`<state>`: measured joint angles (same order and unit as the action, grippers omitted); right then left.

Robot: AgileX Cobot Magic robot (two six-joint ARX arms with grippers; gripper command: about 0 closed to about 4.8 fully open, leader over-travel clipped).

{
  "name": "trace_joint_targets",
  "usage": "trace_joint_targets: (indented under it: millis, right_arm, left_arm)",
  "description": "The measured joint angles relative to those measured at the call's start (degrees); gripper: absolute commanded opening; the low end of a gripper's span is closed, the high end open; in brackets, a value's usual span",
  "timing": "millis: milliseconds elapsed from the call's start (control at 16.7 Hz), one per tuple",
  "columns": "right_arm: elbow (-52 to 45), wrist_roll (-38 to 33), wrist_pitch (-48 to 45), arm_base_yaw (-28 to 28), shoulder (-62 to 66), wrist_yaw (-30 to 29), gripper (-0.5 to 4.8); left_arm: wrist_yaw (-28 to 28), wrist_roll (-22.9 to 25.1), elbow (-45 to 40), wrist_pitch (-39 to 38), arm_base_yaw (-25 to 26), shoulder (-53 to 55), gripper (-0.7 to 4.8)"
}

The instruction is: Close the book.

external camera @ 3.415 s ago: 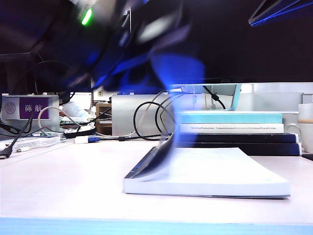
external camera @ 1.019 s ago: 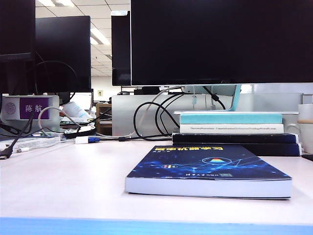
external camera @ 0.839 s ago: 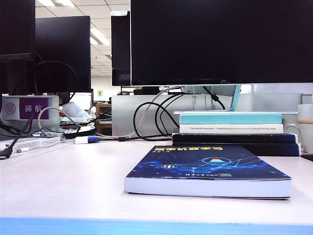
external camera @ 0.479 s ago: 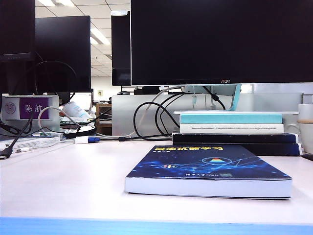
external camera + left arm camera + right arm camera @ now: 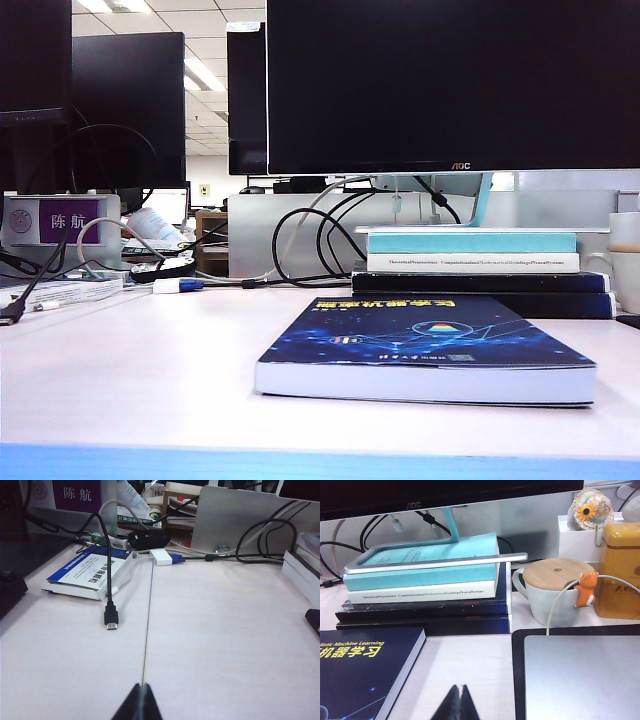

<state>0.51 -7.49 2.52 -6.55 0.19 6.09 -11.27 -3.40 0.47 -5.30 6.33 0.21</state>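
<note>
Office desk area with monitors, under ceiling lights.

A pale desk surface [image 5: 130, 370] stretches across the foreground, with a blue strip along its near edge. A large dark monitor [image 5: 450, 85] stands at the back, its pale blue stand [image 5: 445, 527] resting on a stack of books [image 5: 480, 270] near the desk's right end. Further dark screens [image 5: 125, 105] stand to the left. Between them, an open office shows rows of bright rectangular ceiling lights [image 5: 200, 75]. Black cables [image 5: 305, 245] loop in front of a grey panel [image 5: 300, 235]. A purple name sign [image 5: 68, 220] stands at far left. A lidded mug [image 5: 555, 597], a yellow tin [image 5: 621, 570] and a black mat [image 5: 517, 680] sit at the right.
</note>
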Motion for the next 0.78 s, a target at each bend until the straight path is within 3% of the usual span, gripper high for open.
trace_joint_targets:
  millis: [120, 300, 779]
  right_arm:
    - [0.0, -1.1, 0.2, 0.0, 0.0, 0.0, -0.01]
    - [0.0, -1.7, 1.5, 0.0, 0.0, 0.1, -0.01]
    - [0.0, -1.7, 1.7, 0.0, 0.0, 0.2, 0.04]
  left_arm:
    - [1.1, -3.8, 0.0, -0.7, 0.0, 0.0, -0.05]
    - [8.7, -4.0, 0.0, -1.2, 0.0, 0.0, -0.05]
    - [6.5, -5.2, 0.0, -3.6, -0.1, 0.0, -0.03]
